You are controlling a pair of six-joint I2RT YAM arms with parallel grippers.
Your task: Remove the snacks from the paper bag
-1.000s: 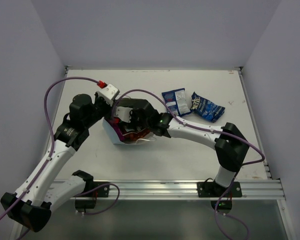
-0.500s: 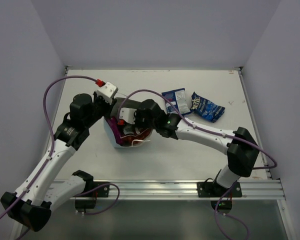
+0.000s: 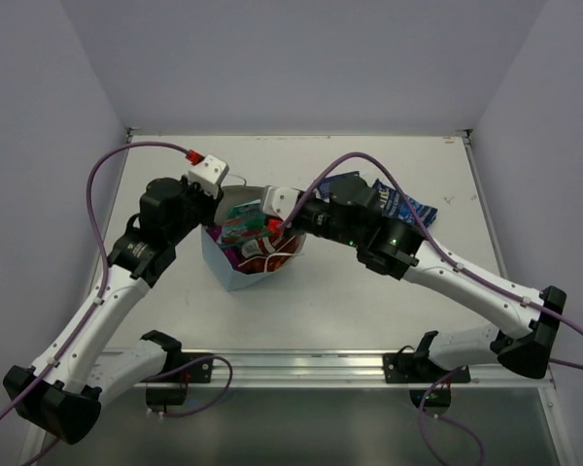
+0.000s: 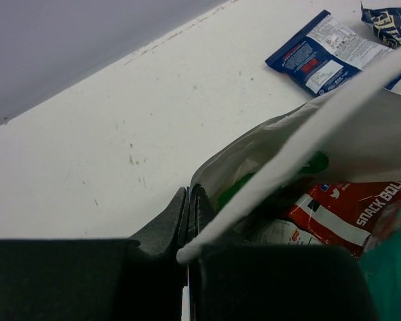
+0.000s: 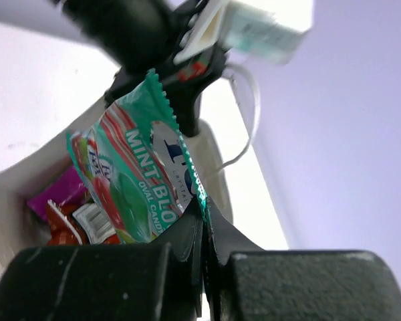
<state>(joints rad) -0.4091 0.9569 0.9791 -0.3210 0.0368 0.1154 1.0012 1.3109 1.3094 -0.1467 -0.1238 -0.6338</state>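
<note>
Gripping: left gripper (image 4: 189, 200) clamped on paper bag (image 4: 387, 134); right gripper (image 5: 202, 214), mint packet (image 5: 140, 174)
Out: blue packets (image 4: 324, 57), bag's two o'clock
Inside: red packet (image 4: 347, 214), magenta packet (image 5: 50, 197)

One light blue paper bag (image 3: 223, 274). Two dark blue glossy packets (image 4: 324, 53). One teal packet (image 5: 137, 177), one red-white packet (image 4: 351, 214), one magenta packet (image 5: 50, 194), one green packet (image 4: 235, 190).

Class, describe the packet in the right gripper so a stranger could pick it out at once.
Find the light blue paper bag standing open left of centre on the table. Above its mouth the right gripper pinches a teal packet. It alone is teal with MINT lettering, held above the red packet and the magenta packet inside.
</note>
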